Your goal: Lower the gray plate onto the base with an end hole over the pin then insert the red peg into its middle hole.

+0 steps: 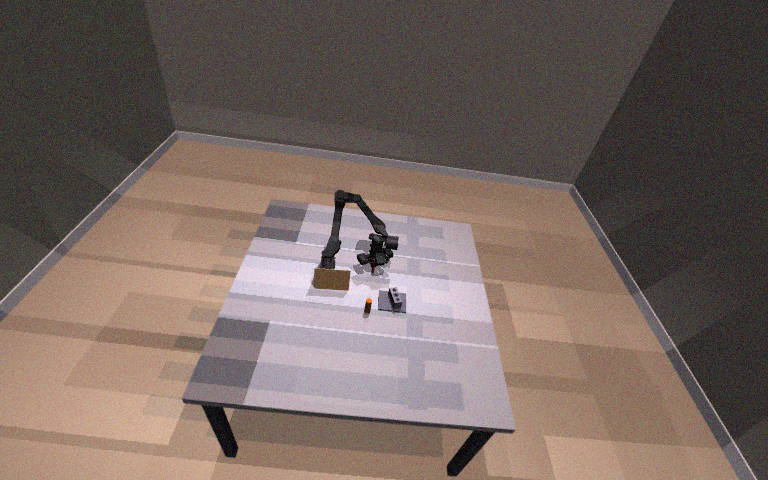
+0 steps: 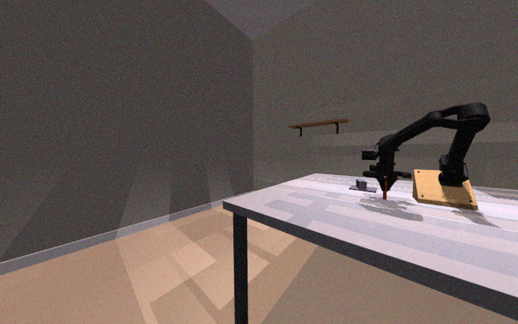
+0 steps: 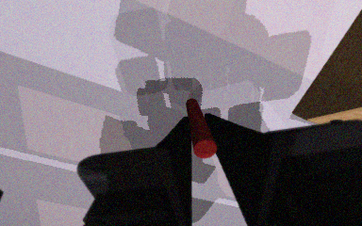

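Between the closed jaws (image 1: 373,262) (image 2: 384,190), gripped upright: a slim, round, plain red peg (image 1: 373,268) (image 2: 384,194) (image 3: 203,137).

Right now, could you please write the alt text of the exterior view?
A black robot gripper, pointing downward, closes around an upright red cylindrical peg above a pale table. Beyond it sits a gray block-shaped plate on a flat dark base.

Plate's holes (image 1: 395,297) and base pin, too small to tell.
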Tool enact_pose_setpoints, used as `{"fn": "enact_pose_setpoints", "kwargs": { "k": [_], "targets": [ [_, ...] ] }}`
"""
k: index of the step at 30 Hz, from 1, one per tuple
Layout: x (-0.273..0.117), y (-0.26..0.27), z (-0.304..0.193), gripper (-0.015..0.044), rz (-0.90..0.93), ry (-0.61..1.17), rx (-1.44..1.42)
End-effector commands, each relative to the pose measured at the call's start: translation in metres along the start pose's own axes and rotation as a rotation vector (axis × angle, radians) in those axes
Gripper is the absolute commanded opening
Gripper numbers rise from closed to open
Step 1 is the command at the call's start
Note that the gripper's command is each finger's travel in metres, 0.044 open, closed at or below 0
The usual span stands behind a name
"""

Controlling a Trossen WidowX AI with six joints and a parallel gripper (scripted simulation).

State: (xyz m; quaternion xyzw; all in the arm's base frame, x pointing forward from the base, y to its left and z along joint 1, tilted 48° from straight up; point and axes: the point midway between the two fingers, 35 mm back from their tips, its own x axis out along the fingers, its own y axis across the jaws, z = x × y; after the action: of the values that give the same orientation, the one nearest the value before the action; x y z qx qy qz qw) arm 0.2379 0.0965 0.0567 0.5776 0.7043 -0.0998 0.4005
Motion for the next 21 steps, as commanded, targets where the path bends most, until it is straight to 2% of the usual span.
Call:
{"fn": "enact_pose_setpoints", "kwargs": {
  "k": [1, 10, 21],
  "targets": [
    [0.001, 0.0, 0.0, 0.0, 0.002, 0.005, 0.007],
    [-0.002, 0.0, 0.0, 0.0, 0.002, 0.003, 0.007],
    [-0.033, 0.003, 0.005, 0.0, -0.002, -0.008, 0.009]
  ]
}}
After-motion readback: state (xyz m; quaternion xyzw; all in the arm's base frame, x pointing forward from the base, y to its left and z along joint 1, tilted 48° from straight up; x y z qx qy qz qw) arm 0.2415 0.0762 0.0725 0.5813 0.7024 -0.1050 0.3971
